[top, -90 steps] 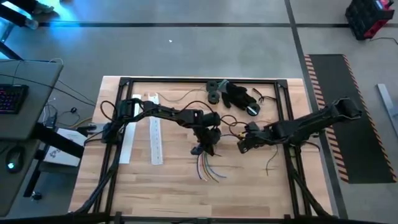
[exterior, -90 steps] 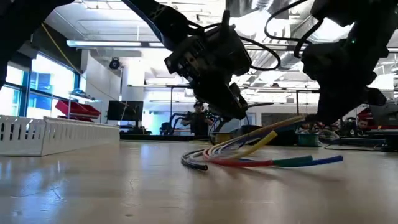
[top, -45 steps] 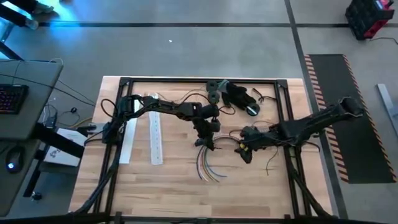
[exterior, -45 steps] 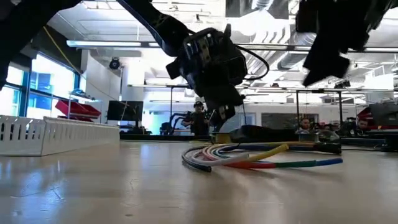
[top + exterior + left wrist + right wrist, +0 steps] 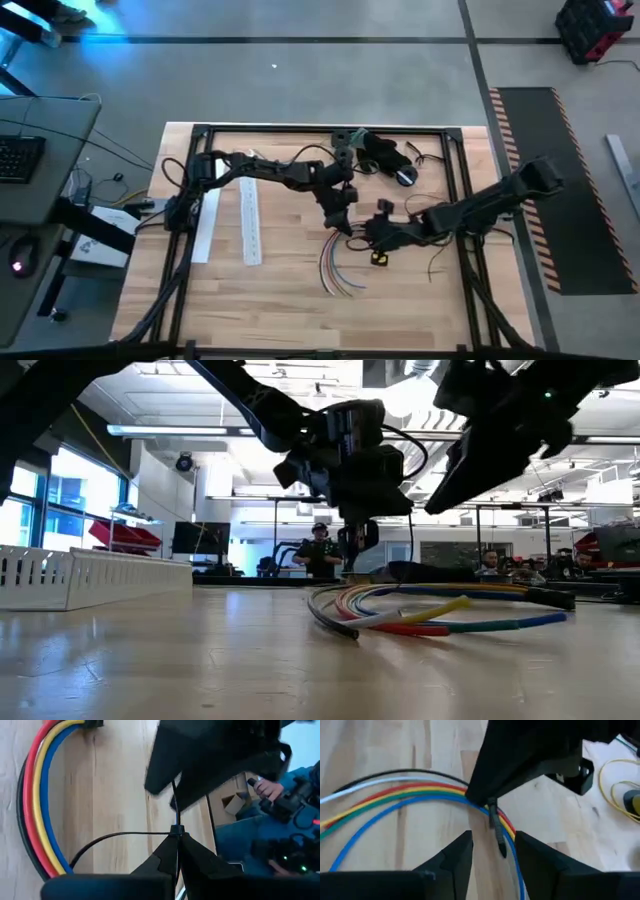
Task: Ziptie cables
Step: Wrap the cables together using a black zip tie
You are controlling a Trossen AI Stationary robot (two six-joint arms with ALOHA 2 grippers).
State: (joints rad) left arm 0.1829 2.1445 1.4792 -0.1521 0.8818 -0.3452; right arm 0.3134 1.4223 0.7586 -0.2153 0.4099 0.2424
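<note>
Flanking cables (image 5: 338, 268), black heap (image 5: 385, 158) behind.

The left tool (image 5: 177, 851) has its two dark fingers (image 5: 162, 860) pressed together on a thin black zip tie (image 5: 120, 836). The zip tie runs off in a curve to one side of the tool, over the wooden tabletop (image 5: 110, 785). Past that lie the cables (image 5: 35, 805), red, yellow, blue and black, bent in a curve. Right ahead of the tool is a big dark shape (image 5: 215, 755). Beyond it sits a person in blue (image 5: 260, 827).
</note>
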